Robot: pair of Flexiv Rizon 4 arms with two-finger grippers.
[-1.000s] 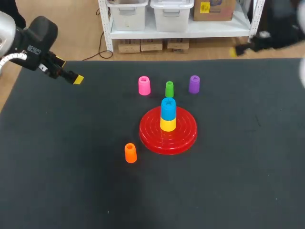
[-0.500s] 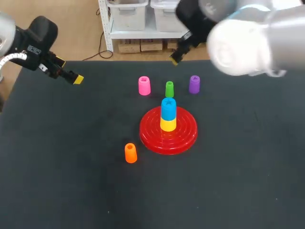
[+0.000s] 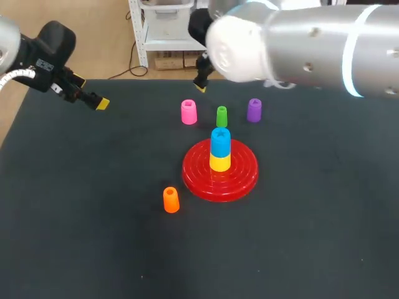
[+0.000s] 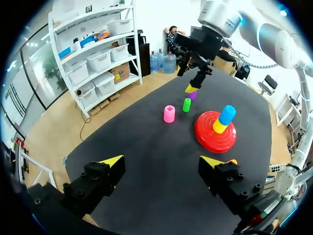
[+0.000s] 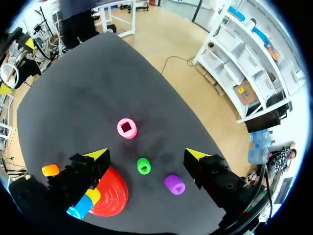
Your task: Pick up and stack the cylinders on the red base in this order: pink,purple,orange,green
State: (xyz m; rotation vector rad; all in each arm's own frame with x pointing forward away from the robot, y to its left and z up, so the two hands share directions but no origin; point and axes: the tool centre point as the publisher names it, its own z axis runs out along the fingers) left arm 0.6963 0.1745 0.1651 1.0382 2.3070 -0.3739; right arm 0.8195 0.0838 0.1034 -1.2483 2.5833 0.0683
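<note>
Item: pink cylinder [image 3: 188, 112], upright on counter [image 3: 75, 237], beside green cylinder [image 3: 221, 116], behind red base [image 3: 243, 177]. Right jaws: open, empty, raised near counter's rear edge, pink cylinder ahead, untouched. Left jaws: open, empty, rear-left corner, well apart.

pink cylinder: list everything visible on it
The pink cylinder is a short, glossy piece that looks like plastic. It stands upright on the black table. The right wrist view shows a squarish hole in its top. It stands behind the red base, beside the green cylinder and apart from both. Nothing touches it but the table.
</note>
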